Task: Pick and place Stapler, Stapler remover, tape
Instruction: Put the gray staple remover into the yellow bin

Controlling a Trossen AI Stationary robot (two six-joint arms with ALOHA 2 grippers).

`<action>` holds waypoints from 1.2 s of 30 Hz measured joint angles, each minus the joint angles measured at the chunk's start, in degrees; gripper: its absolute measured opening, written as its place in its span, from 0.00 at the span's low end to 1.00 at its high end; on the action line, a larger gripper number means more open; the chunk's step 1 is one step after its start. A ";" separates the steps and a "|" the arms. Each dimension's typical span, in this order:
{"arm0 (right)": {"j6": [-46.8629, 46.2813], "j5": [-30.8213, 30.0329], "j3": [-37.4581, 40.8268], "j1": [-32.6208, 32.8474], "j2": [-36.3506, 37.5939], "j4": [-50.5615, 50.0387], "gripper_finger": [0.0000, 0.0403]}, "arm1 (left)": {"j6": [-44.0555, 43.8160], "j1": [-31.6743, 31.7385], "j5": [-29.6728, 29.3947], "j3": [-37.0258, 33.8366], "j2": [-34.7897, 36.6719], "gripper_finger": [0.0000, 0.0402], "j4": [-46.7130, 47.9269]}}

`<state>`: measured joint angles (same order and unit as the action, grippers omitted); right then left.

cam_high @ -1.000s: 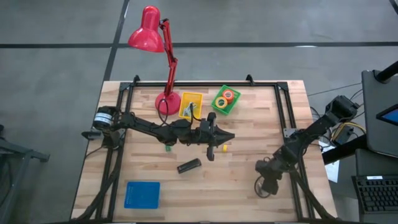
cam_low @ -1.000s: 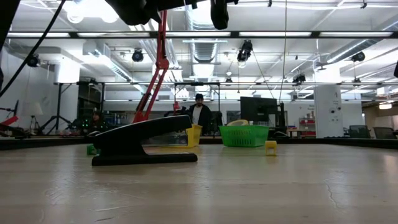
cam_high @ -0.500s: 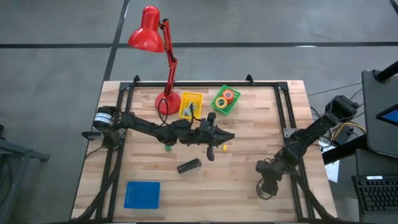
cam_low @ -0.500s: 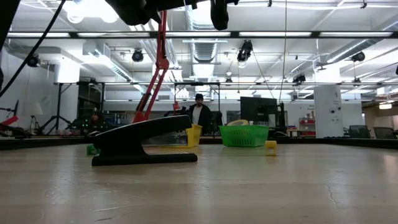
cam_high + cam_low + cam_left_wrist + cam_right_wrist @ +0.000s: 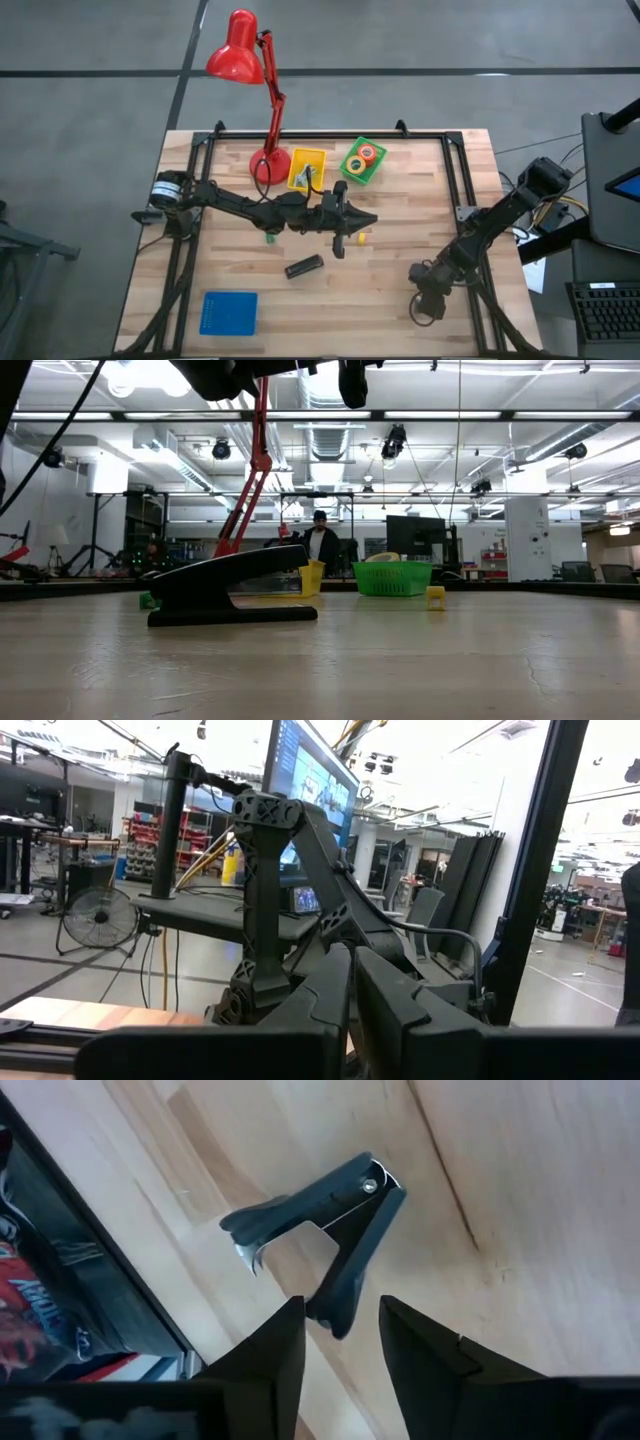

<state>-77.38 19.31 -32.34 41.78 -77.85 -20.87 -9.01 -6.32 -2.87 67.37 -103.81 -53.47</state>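
Straddling the staple remover (image 5: 318,1245), right pincer (image 5: 340,1342) near table edge (image 5: 505,300)

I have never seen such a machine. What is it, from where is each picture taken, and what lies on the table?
It is a robot with two dark arms at a wooden table. One camera looks down from above, one looks level across the tabletop, and one sits on each wrist.

On the table lie a black stapler, a blue box, a yellow bin, a green basket with tape rolls, and a red lamp.

The left gripper hangs shut above the middle, holding nothing. The right gripper is low over a dark staple remover, its fingers on either side of one end.
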 joint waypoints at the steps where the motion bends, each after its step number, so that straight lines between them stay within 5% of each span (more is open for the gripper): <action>1: 0.05 0.00 -0.02 0.00 -0.06 0.06 0.30 | 0.00 0.00 0.00 0.00 0.00 0.06 0.00; 19: 1.46 -0.20 0.00 -0.17 1.21 0.07 0.09 | 0.00 0.00 0.02 0.00 0.00 0.06 0.02; 36: 4.04 -5.98 0.00 -0.20 0.92 0.62 0.07 | 0.00 0.02 0.02 -0.02 0.00 0.06 0.23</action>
<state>-73.34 13.33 -32.34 41.58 -76.93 -20.26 -9.01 -6.31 -2.85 67.35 -103.81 -53.24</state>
